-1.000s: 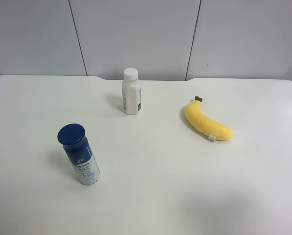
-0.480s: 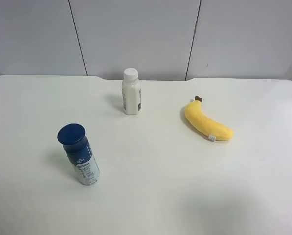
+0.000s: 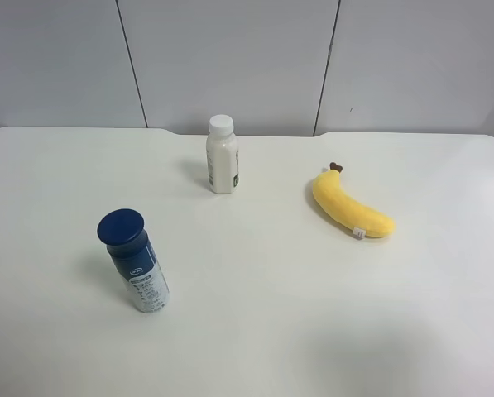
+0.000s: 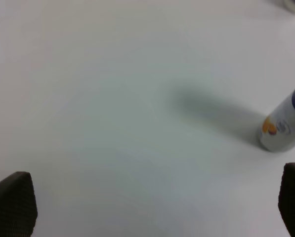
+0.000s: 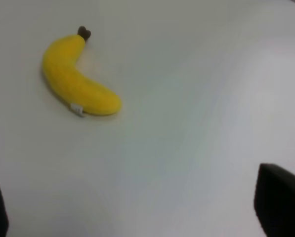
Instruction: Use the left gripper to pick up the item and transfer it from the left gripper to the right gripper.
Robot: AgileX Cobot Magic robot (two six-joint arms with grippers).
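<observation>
Can (image 3: 136, 263) upright, well apart from bottle (image 3: 222, 157), banana (image 3: 346, 205).

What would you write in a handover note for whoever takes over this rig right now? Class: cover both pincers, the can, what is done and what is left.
Left pincer: open, empty, over the table; the can is off to one side of it.
Right pincer: open, empty, with the banana in its view.
Can: upright on the table, untouched.
Done: nothing.
Left: the left pincer grasps and lifts the can, then passes it to the right pincer.
</observation>
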